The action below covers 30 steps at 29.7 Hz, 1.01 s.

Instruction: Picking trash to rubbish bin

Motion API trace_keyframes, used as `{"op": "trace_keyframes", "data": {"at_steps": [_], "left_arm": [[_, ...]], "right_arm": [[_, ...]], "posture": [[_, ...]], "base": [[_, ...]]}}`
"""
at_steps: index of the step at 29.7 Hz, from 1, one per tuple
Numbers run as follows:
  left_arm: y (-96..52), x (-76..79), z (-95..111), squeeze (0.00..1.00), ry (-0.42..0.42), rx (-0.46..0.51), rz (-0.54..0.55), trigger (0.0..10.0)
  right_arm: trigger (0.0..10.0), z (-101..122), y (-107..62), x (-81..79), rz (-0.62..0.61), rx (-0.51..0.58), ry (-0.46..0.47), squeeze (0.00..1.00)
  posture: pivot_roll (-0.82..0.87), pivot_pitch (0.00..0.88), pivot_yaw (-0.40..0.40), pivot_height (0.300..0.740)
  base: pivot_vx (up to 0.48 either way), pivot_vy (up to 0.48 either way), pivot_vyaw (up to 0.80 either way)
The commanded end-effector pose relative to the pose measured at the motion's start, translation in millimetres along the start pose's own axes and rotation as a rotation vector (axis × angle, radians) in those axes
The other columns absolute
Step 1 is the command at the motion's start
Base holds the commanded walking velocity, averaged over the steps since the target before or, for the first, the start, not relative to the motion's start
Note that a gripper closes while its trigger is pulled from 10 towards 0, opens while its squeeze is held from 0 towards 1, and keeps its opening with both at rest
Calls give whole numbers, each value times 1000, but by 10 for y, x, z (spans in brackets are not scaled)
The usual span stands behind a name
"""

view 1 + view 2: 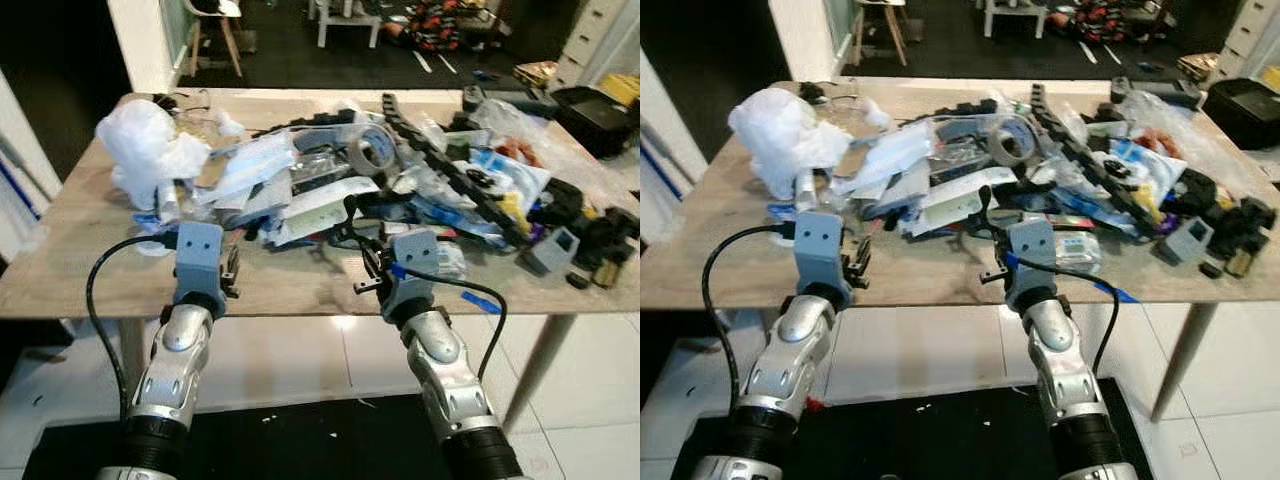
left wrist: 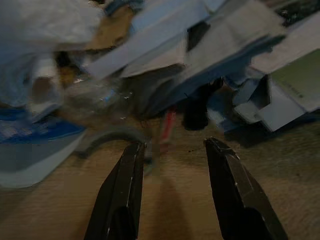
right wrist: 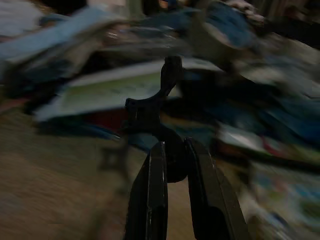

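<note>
A heap of trash covers the wooden table (image 1: 290, 292): paper wrappers (image 1: 250, 165), blue packets (image 1: 480, 215) and plastic. My right gripper (image 3: 174, 144) is over the table's front edge, near the middle. It is shut on a black plastic piece (image 3: 159, 102) that sticks up from its fingertips (image 1: 352, 222) at the edge of the heap. My left gripper (image 2: 172, 146) hovers open above bare wood at the front left (image 1: 231, 272). Nothing lies between its fingers. Wrappers and a small red item (image 2: 168, 126) lie just ahead of it.
A crumpled white plastic bag (image 1: 150, 145) sits at the table's left. A tape roll (image 1: 375, 150) and a long black cable chain (image 1: 450, 165) lie in the heap, with a grey box (image 1: 553, 250) at the right. A black case (image 1: 598, 115) and a stool (image 1: 215, 35) stand beyond the table.
</note>
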<state>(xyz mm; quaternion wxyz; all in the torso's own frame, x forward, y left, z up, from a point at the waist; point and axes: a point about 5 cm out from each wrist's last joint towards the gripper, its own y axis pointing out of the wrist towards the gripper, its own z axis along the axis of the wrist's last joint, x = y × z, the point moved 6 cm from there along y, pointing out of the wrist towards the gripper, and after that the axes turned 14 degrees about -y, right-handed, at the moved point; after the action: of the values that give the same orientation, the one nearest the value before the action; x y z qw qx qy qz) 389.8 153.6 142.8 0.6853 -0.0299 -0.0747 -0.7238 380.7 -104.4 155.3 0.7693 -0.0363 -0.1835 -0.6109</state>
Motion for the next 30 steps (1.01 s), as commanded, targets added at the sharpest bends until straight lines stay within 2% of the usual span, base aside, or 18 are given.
{"op": "trace_keyframes", "data": {"at_steps": [1, 7, 11, 20, 24, 30], "left_arm": [[18, -7, 4, 0, 18, 1, 8, 10000], [23, 39, 5, 0, 36, 10, 12, 10000], [26, 67, -7, 0, 31, 15, 12, 10000], [101, 150, -3, 0, 47, 12, -14, 10000], [111, 81, 73, 0, 43, 35, 9, 10000], [76, 42, -3, 0, 51, 17, 11, 10000]], "right_arm": [[10000, -118, -63, 60, -33, -33, 27, 0], [10000, -167, -32, 61, -9, -44, -3, 0], [10000, -85, 58, 125, -13, -21, -29, 0], [10000, -64, 57, 204, -47, -12, -39, 0], [10000, -76, 91, 101, -29, -13, -35, 0], [10000, -123, 94, 44, -24, -24, -24, 0]], "posture": [[-30, 85, -41, 740], [-36, 61, -77, 740], [-48, 55, -53, 740], [-56, 60, -42, 740], [-48, 58, -50, 740], [-40, 53, -44, 740]], "base": [[0, 0, -800], [0, 0, -800], [0, 0, -800], [0, 0, -800], [0, 0, -800], [0, 0, -800]]}}
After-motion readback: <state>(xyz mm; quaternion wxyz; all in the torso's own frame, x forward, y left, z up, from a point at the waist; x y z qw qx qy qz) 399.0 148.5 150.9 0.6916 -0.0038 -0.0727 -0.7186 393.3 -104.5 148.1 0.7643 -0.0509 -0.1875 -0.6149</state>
